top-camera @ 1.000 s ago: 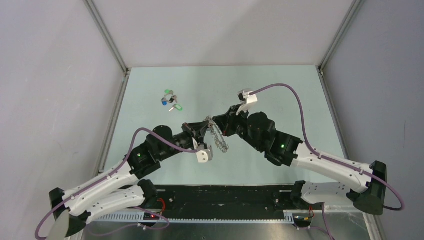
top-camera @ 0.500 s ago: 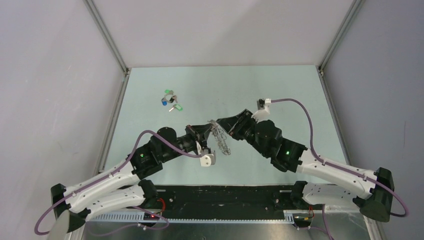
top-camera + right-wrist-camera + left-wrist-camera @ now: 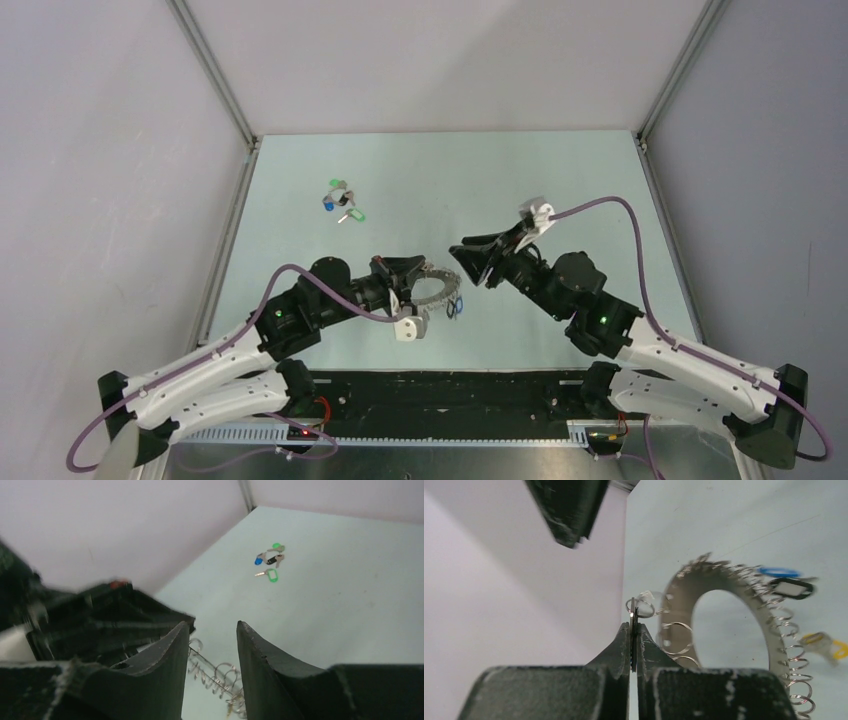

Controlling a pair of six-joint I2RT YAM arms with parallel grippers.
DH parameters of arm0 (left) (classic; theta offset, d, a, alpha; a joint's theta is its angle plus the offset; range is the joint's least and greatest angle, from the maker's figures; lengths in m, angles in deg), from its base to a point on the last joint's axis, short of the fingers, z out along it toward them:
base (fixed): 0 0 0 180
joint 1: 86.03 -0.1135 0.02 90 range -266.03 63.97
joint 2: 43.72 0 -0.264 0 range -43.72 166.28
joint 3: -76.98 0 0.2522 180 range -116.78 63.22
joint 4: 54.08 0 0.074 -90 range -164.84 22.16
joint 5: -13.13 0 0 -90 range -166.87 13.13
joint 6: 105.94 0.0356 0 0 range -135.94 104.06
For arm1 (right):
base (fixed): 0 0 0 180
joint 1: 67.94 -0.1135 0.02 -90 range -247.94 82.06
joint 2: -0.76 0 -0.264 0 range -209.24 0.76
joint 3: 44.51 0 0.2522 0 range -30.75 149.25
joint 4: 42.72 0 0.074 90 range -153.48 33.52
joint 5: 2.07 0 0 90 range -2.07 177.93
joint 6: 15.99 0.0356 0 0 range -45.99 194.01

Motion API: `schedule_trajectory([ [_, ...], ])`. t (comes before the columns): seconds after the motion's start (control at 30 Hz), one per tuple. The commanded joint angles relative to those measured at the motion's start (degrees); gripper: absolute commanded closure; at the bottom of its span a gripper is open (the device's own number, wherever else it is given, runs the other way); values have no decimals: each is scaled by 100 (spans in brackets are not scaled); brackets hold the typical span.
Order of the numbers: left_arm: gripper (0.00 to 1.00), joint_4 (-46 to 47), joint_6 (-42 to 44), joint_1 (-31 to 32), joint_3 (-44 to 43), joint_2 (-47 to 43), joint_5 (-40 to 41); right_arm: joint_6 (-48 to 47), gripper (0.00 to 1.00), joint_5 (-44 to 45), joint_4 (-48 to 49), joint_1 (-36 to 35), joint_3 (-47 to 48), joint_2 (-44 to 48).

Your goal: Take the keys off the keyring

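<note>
Partly done: several loose keys [image 3: 341, 200] lie well beyond the keyring [image 3: 437, 283], where blue-, black- and yellow-tagged keys [image 3: 791, 587] hang. The left gripper [image 3: 634, 625] pinches its fringed rim. The right gripper [image 3: 468, 262], fingers spread, is empty just beside it.

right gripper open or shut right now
Open. In the right wrist view the right gripper has its two fingers apart, the table showing through the gap.
</note>
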Motion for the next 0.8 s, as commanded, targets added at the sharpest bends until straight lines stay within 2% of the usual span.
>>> schedule_trajectory([
  [0.0, 100, 300, -65, 29, -171, -157, -205, -2689, 55, -1522, -223, 11, -44, 49],
  [0.1, 100, 298, -82, 29, -172, -172, -231, -3273, 53, -1744, -303, -5, -74, -2],
  [0.27, 100, 310, -84, 25, -172, -186, -234, -3699, 53, -2111, -40, -73, -164, -103],
  [0.67, 100, 313, -113, 25, -171, -230, -236, -3815, 53, -2141, 201, -346, -181, -403],
  [0.77, 100, 322, -118, 25, -164, -223, -209, -3800, 50, -1989, 127, -350, -181, -370],
])
